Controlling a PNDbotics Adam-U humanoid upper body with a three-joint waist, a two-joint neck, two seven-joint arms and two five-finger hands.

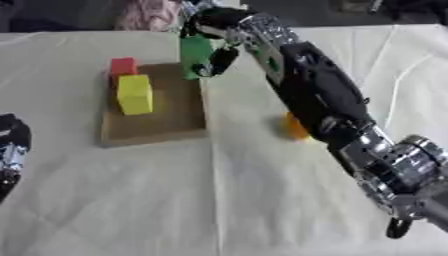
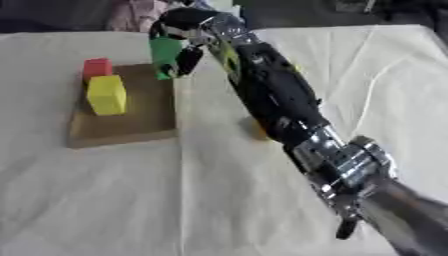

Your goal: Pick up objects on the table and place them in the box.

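A shallow brown box lies on the pale cloth left of centre. Inside it stand a yellow block and, behind it, a red block. My right hand reaches across from the lower right and is shut on a green block, held above the box's far right corner. An orange object lies on the cloth right of the box, partly hidden by my right forearm. My left hand shows at the left edge, low and idle.
A cream cloth covers the table, with open cloth in front of the box. A pink item and dark shapes sit beyond the far edge.
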